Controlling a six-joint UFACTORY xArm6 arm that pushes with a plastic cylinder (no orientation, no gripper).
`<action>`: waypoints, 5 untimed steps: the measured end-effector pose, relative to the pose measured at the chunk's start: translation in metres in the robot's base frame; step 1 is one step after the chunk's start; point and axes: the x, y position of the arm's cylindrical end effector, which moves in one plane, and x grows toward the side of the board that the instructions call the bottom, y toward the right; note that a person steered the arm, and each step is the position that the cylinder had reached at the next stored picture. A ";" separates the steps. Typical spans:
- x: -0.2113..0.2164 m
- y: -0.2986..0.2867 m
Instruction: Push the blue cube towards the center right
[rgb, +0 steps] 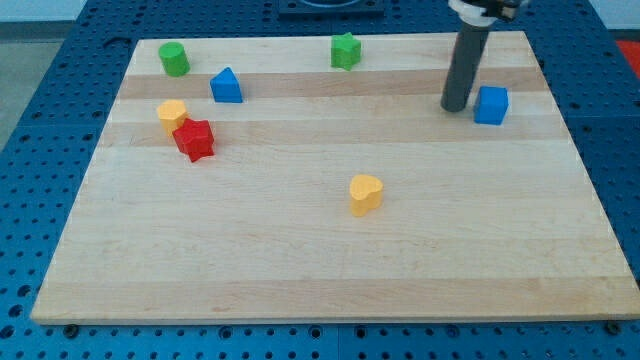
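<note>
The blue cube (490, 104) sits on the wooden board (330, 250) near the view's upper right. My tip (456, 106) rests on the board just to the cube's left, with a small gap between them. The dark rod rises from the tip toward the view's top edge.
A blue house-shaped block (226, 86) and a green cylinder (174, 59) lie at upper left. A green star-like block (346, 50) is at top centre. A yellow block (172, 113) touches a red star block (195, 139) at left. A yellow heart block (366, 193) lies mid-board.
</note>
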 end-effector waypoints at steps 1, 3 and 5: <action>-0.025 -0.003; -0.026 0.047; 0.009 0.049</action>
